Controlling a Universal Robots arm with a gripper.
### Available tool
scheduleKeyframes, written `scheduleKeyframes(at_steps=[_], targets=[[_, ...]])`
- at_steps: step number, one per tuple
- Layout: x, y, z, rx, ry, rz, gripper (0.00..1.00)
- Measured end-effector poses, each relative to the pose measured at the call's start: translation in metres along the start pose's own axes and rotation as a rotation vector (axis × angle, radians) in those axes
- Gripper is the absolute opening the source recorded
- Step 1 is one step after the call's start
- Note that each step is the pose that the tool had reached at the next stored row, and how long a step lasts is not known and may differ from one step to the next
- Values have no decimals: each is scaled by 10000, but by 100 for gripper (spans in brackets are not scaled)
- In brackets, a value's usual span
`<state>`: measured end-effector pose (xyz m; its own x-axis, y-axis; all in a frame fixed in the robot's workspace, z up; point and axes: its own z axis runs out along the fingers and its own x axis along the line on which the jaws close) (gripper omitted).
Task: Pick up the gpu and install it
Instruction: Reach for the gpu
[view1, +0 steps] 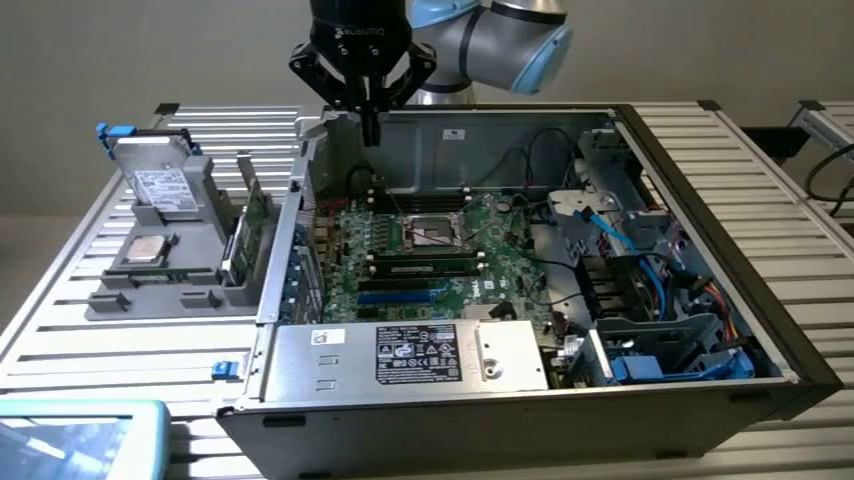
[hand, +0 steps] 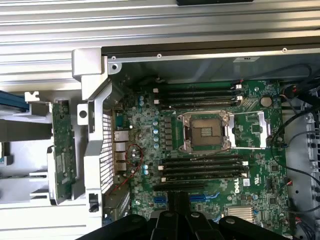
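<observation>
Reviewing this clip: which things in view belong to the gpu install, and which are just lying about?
Job in hand: gpu, standing in the grey holder; gripper, shut and empty, over the open case; motherboard.
Lying about: hard drive; power supply; fitted memory sticks.
</observation>
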<state>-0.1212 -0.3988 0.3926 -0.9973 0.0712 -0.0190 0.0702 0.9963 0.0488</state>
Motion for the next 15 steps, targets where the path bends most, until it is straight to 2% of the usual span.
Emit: scheduleKeyframes(at_steps=[7,15], targets=[[3,0,0,0,-1,0,12],[151,-11,-3,0,-5,1,12]])
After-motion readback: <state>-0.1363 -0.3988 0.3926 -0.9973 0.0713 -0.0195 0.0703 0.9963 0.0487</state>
